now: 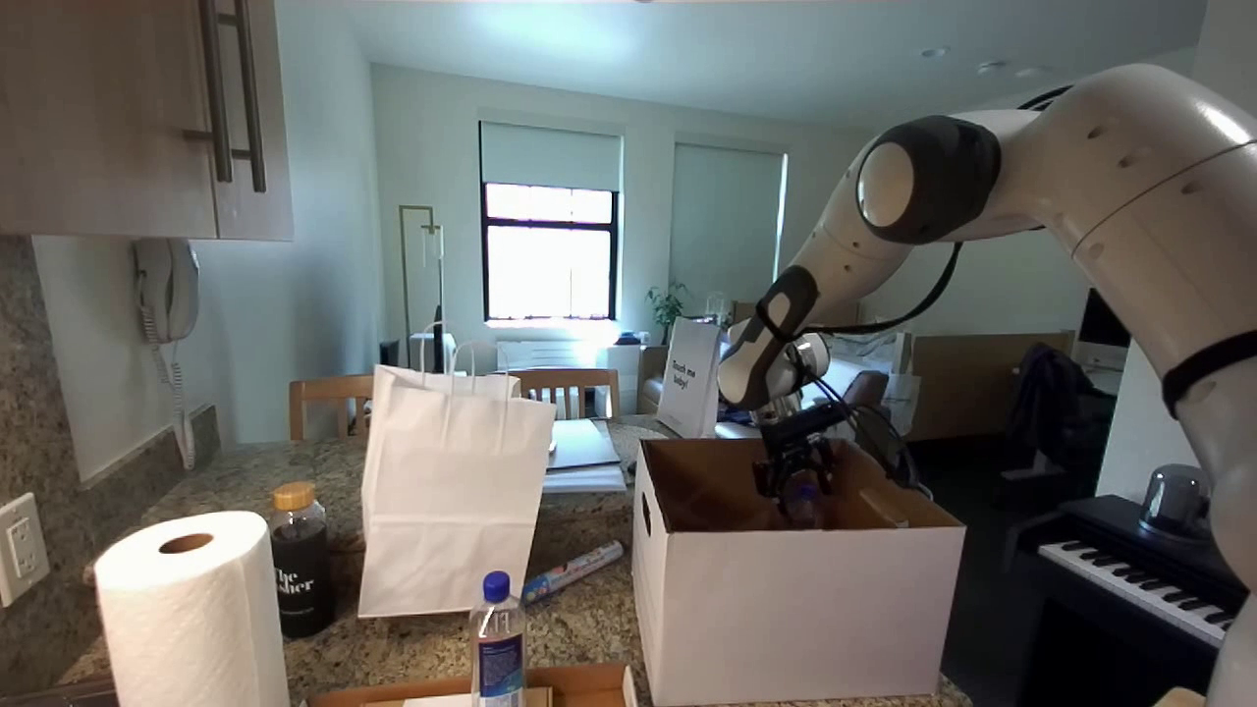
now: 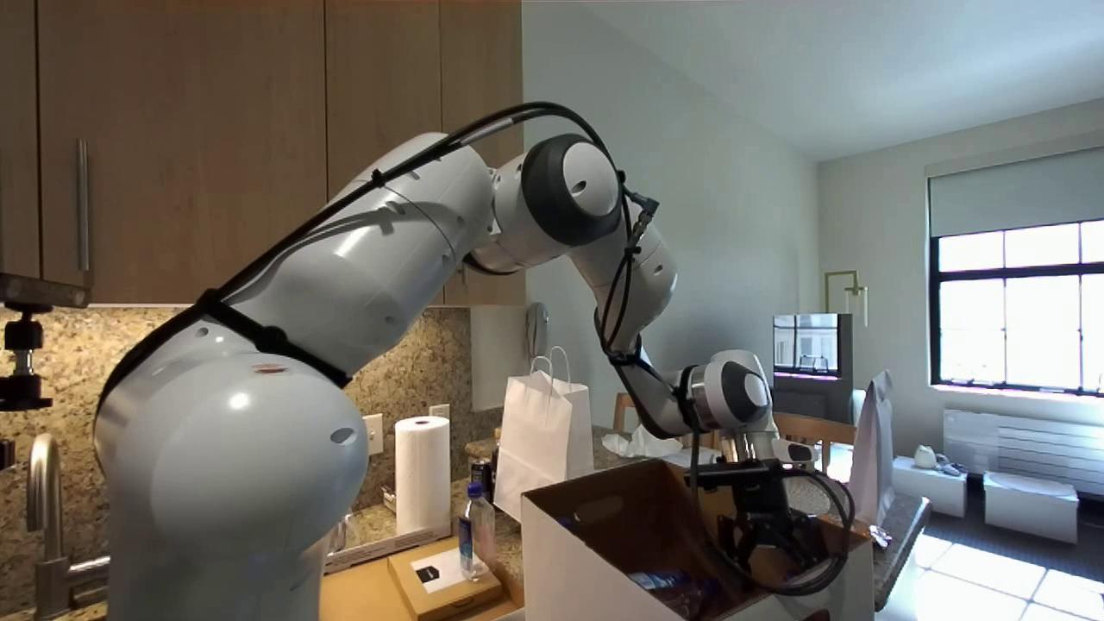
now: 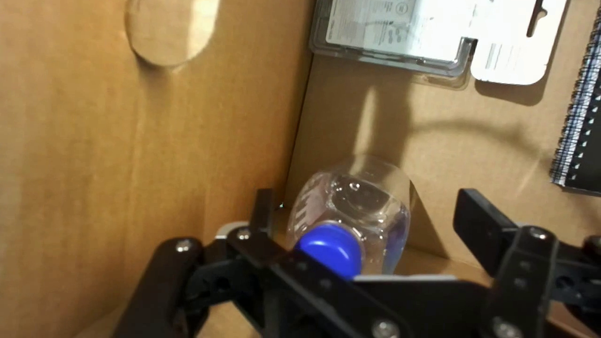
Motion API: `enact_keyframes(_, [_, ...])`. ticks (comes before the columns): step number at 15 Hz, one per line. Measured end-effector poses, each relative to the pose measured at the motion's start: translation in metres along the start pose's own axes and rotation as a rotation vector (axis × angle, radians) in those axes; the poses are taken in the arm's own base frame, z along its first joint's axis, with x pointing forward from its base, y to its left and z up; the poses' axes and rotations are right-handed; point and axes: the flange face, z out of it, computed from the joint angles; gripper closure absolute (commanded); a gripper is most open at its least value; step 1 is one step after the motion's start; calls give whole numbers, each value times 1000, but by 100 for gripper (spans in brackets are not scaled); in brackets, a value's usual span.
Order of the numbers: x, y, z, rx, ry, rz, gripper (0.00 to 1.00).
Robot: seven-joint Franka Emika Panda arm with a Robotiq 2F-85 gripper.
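Observation:
My gripper [image 3: 371, 216] is open and reaches down into a white cardboard box [image 1: 800, 614] with brown inner walls. The gripper also shows over the box in both exterior views [image 1: 793, 479] [image 2: 768, 543]. A clear plastic bottle [image 3: 371, 202] with a blue cap lies between the spread fingers in the wrist view, nearer the left finger. Its cap points toward the camera, and the gripper's linkage hides its lower part. I see no finger closed on it. A blue-labelled bottle [image 2: 660, 580] shows inside the box in an exterior view; I cannot tell if it is the same one.
The box also holds a clear-and-white package [image 3: 394, 33] and a black spiral notebook [image 3: 587, 136]. Outside stand a white paper bag [image 1: 452, 501], another blue-capped bottle [image 1: 499, 648], a paper towel roll [image 1: 196, 619] and a dark bottle [image 1: 300, 570]. A printed tube [image 1: 574, 571] lies beside the box.

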Motion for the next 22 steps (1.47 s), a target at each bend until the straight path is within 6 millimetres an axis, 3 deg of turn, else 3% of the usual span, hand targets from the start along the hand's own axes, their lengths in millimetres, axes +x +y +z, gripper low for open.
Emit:
enact_keyframes(9, [3, 1, -4, 1, 10, 2, 91])
enact_keyframes(12, [3, 3, -6, -1, 3, 4, 97])
enact_keyframes(16, [2, 3, -5, 0, -8, 6, 95])
enact_keyframes(17, [2, 3, -5, 1, -8, 7, 71])
enact_keyframes(19, [2, 3, -5, 11, -8, 14, 68])
enact_keyframes(22, [3, 4, -7, 76, -5, 60, 49])
